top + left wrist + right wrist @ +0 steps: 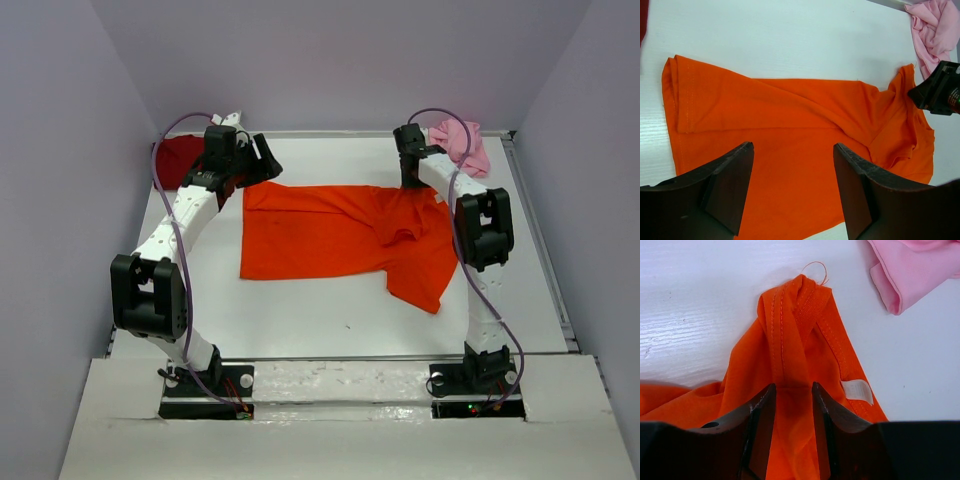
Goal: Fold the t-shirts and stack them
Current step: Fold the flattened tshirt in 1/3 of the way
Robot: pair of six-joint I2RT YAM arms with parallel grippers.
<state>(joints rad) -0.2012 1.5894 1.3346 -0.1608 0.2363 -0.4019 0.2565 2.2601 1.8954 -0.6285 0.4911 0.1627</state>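
Observation:
The bright orange t-shirt (330, 235) lies spread across the middle of the table, its right side rumpled. My right gripper (412, 180) is at its back right edge, shut on a bunched fold by the collar (790, 340); the cloth fills the gap between the fingers (762, 410). My left gripper (262, 165) hovers open and empty over the shirt's back left corner; the orange cloth (790, 130) shows between its fingers (735, 185). The dark red t-shirt (178, 160) sits at the back left, partly hidden by my left arm. The pale pink t-shirt (462, 145) is crumpled at the back right.
The pink shirt (910, 275) lies close to the right of the gripped orange fold, and also shows in the left wrist view (935, 30). The table's raised edge (540, 230) runs along the right side. Grey walls enclose the back and sides.

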